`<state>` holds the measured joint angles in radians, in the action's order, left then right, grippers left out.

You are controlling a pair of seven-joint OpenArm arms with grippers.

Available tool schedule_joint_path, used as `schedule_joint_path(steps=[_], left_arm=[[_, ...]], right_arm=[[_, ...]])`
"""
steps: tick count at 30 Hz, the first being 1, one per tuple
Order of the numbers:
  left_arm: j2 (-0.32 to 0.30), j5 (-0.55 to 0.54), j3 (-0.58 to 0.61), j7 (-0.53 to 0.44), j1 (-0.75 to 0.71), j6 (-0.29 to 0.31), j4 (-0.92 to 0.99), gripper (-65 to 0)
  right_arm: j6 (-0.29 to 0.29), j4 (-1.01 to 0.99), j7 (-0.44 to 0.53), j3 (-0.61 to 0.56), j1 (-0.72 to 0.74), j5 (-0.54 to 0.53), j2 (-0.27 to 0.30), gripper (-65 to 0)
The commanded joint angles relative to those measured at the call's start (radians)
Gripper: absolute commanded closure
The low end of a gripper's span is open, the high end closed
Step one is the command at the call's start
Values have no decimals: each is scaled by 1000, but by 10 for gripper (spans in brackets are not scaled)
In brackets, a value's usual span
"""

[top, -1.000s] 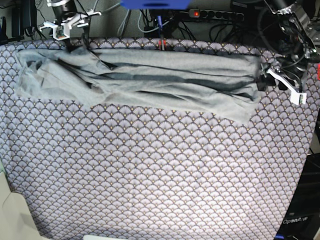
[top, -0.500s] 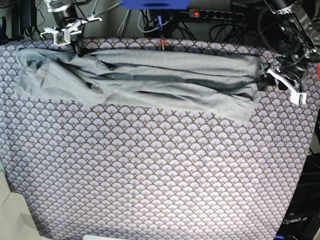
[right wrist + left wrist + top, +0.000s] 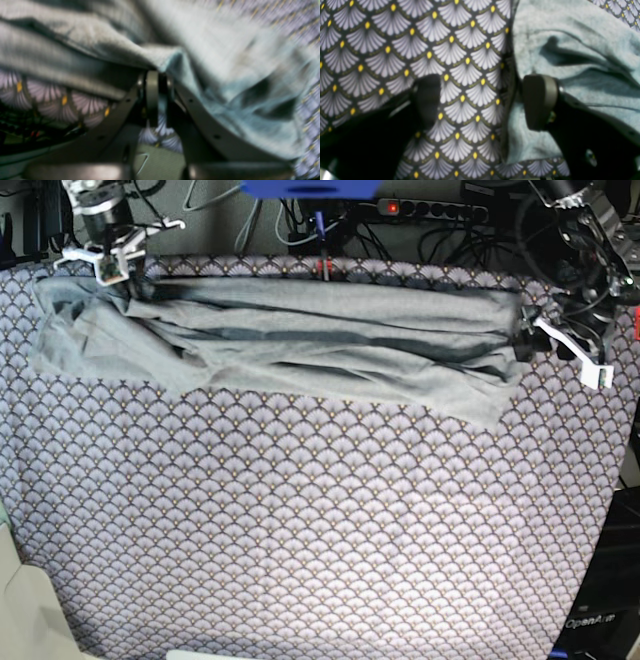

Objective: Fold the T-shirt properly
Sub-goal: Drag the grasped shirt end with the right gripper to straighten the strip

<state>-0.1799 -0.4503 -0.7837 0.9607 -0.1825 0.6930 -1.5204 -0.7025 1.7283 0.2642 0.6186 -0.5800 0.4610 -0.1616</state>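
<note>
The light grey T-shirt [image 3: 300,340] lies bunched in a long band across the far part of the table. My right gripper [image 3: 128,275] is at the band's far left corner. In the right wrist view this gripper [image 3: 156,97] is shut on a raised fold of the T-shirt [image 3: 212,50]. My left gripper [image 3: 528,330] stands at the band's right end. In the left wrist view it [image 3: 483,101] is open and straddles the edge of the T-shirt [image 3: 582,37], with one finger [image 3: 540,102] over the fabric and the other over bare cloth.
A purple-white scallop-patterned cloth [image 3: 320,530] covers the table. Behind the far edge are cables and a power strip [image 3: 430,208], plus a blue object [image 3: 310,188]. A pale surface [image 3: 25,610] shows at the lower left corner.
My right gripper has shut on the shirt's far left fold and moved left along the far edge, drawing the fabric with it. The left arm has not moved.
</note>
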Motion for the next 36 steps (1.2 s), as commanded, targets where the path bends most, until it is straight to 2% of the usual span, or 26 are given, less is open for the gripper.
schedule_joint_path(steps=[1,8,16,36], left_arm=[[-13,-18,-4,-18,7,5,-15,-500],[-11,-18,-4,-18,7,5,-15,-500],[-5,-14,-4,-18,2,5,-18,-500],[1,-17,-4,-18,7,5,-19,-500]], right_arm=[[4,35,27,1,-7,-20,4,0],[4,62,27,-45,8,-21,4,0],[4,75,24,-41,42,-18,4,0],[4,105,25,152,173,-18,4,0]])
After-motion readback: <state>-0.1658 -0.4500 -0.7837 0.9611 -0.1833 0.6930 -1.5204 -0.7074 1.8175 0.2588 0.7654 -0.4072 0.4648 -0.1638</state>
